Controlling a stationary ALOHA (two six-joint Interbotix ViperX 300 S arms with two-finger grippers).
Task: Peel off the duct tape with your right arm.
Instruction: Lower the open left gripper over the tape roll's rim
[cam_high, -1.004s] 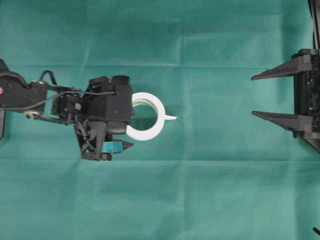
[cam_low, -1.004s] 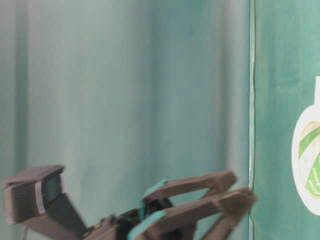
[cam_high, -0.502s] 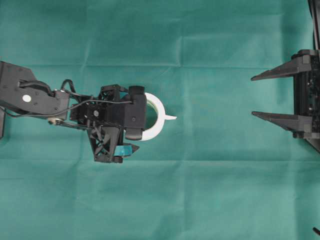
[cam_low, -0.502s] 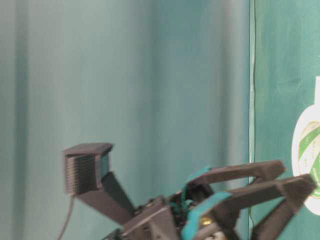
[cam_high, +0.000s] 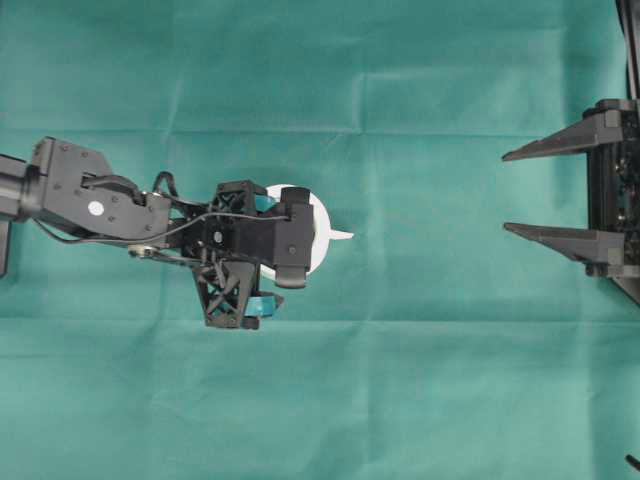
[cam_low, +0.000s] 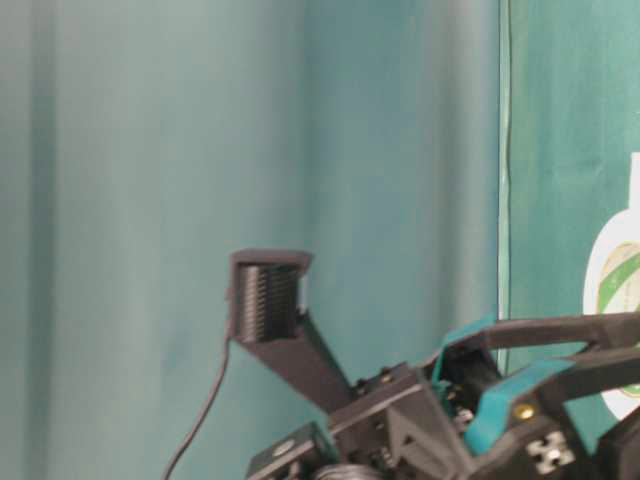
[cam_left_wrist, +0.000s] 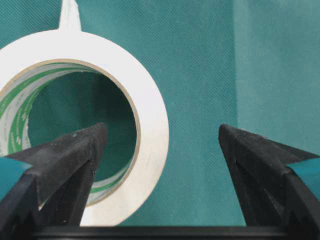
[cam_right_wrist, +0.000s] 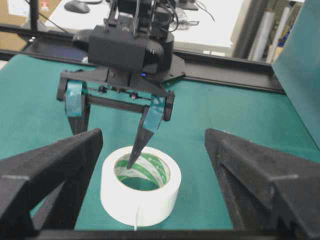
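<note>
Nothing is peeled yet: your right gripper (cam_high: 515, 192) waits wide open and empty, far from the duct tape (cam_right_wrist: 140, 191), whose wall the open left gripper (cam_right_wrist: 108, 138) straddles.

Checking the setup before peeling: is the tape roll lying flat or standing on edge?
Lying flat: the duct tape rests on the green cloth, hole facing up, one left gripper finger inside it.

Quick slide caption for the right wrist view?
Open left gripper straddles the duct tape wall, one finger inside the core.
</note>
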